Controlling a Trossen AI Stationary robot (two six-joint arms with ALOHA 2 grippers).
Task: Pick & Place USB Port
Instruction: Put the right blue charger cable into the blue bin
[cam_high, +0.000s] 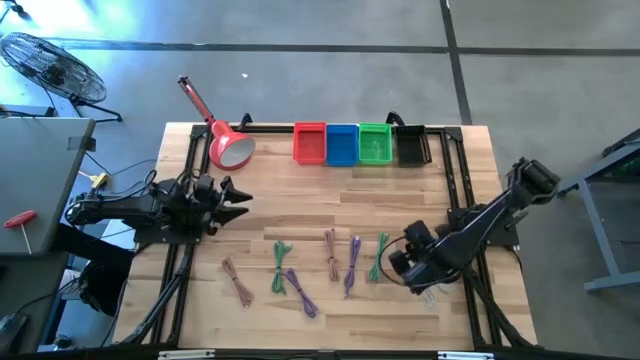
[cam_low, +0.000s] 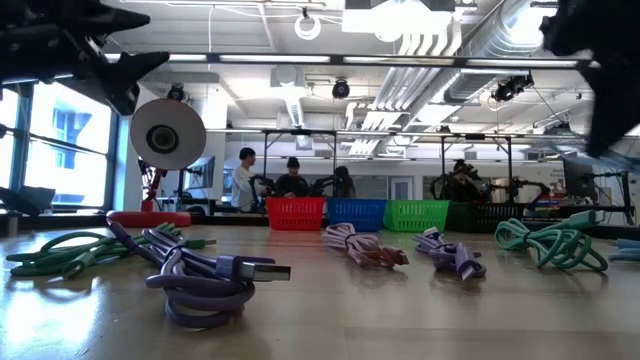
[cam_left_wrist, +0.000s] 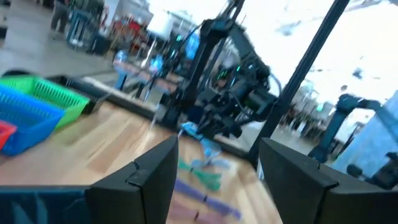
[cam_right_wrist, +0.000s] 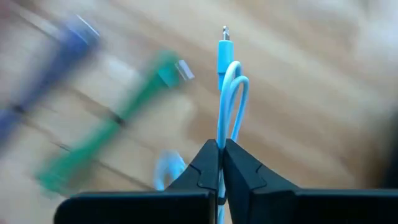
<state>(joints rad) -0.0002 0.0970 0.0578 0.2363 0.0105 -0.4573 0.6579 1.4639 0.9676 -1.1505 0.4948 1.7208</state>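
Note:
Several bundled USB cables lie on the wooden table's near half: brown (cam_high: 238, 282), green (cam_high: 279, 265), purple (cam_high: 300, 290), brown-pink (cam_high: 331, 252), purple (cam_high: 353, 265) and green (cam_high: 380, 255). At the near right, my right gripper (cam_high: 412, 265) is shut on a light-blue cable (cam_right_wrist: 227, 93), which also shows in the left wrist view (cam_left_wrist: 198, 132). My left gripper (cam_high: 238, 200) hovers open at the table's left side, with nothing between its fingers (cam_left_wrist: 149, 180). My right gripper pinches a folded loop of the light-blue cable (cam_right_wrist: 225, 134) between its two fingers, which slant downward. The loop and the plug end (cam_right_wrist: 224, 46) stick out past the fingertips. Another light-blue cable lies on the table below the fingers.
Red (cam_high: 310, 143), blue (cam_high: 342, 144), green (cam_high: 374, 144) and black (cam_high: 411, 145) baskets stand in a row at the far edge. A red lamp (cam_high: 228, 147) sits at the far left. A black frame (cam_high: 455, 190) runs along the table's sides. People show in the room behind.

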